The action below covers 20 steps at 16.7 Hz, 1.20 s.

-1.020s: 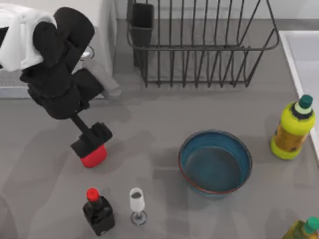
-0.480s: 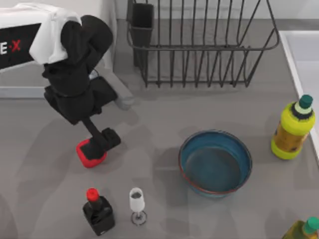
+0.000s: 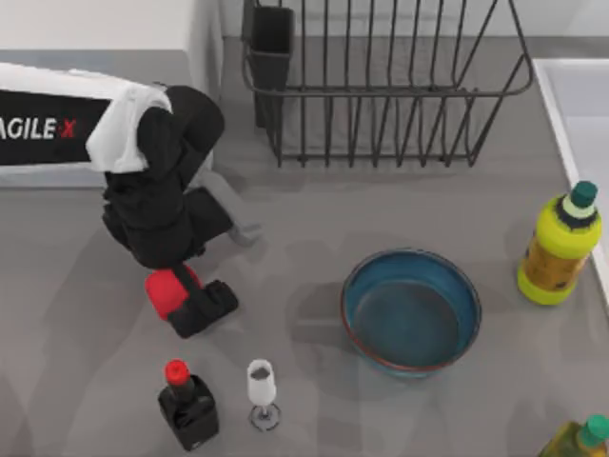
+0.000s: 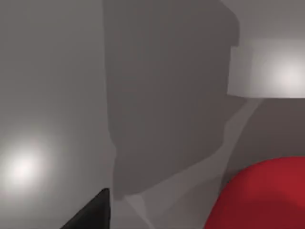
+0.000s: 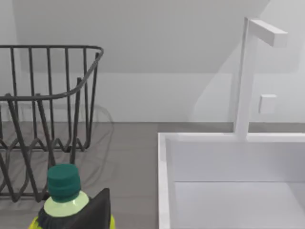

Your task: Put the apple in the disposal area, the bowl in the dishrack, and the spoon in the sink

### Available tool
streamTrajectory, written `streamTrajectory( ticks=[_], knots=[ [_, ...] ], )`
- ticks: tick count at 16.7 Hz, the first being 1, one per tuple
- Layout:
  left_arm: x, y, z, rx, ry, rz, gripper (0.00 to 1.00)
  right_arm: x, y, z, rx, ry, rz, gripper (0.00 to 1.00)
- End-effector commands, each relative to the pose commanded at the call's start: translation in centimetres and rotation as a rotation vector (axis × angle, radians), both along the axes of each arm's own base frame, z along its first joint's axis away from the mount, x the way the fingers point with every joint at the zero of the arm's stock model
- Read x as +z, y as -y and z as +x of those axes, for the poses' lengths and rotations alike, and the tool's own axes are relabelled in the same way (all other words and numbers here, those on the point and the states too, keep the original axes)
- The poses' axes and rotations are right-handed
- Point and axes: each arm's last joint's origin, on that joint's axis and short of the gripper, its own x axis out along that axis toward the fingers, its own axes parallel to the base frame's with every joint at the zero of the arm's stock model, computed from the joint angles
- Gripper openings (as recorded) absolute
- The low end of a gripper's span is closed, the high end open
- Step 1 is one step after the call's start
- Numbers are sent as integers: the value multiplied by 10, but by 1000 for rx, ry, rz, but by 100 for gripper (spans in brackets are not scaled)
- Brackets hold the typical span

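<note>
The bright-red apple [image 3: 164, 288] lies on the grey table at the left, partly under my left arm's wrist. My left gripper [image 3: 190, 299] is down at table height with the apple beside one black finger [image 3: 207, 305]. In the left wrist view a gap separates the dark fingertip [image 4: 93, 212] from the apple [image 4: 262, 195], so this gripper is open. The blue bowl [image 3: 411, 309] sits upright right of centre. The dishrack [image 3: 381, 86] stands at the back and the sink [image 3: 563, 124] is at the right edge. The spoon is out of view. My right gripper [image 5: 143, 224] is parked open by the sink [image 5: 164, 181].
A black bottle with a red cap [image 3: 187, 405] and a small wine glass [image 3: 262, 385] stand just in front of the apple. A yellow bottle [image 3: 559, 246] stands by the sink, another [image 3: 580, 440] at the front right corner. A white faucet [image 5: 248, 76] rises behind the sink.
My left arm has swung forward and to the right, and its gripper has turned around the apple. The black finger now lies on the apple's right. The apple has barely shifted.
</note>
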Motion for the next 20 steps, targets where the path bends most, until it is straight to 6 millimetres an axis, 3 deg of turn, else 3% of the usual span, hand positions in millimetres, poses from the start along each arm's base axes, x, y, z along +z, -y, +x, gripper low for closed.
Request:
streamTrajectory(
  ticks=[5,18,20],
  knots=[
    [-9,0,-1,-1,-7,3,100,0,0,0,0,0,0,100],
    [-9,0,-1,-1,-7,3,2,0,0,0,0,0,0,100],
    [-9,0,-1,-1,-7,3,0,0,0,0,0,0,0,100]
  ],
)
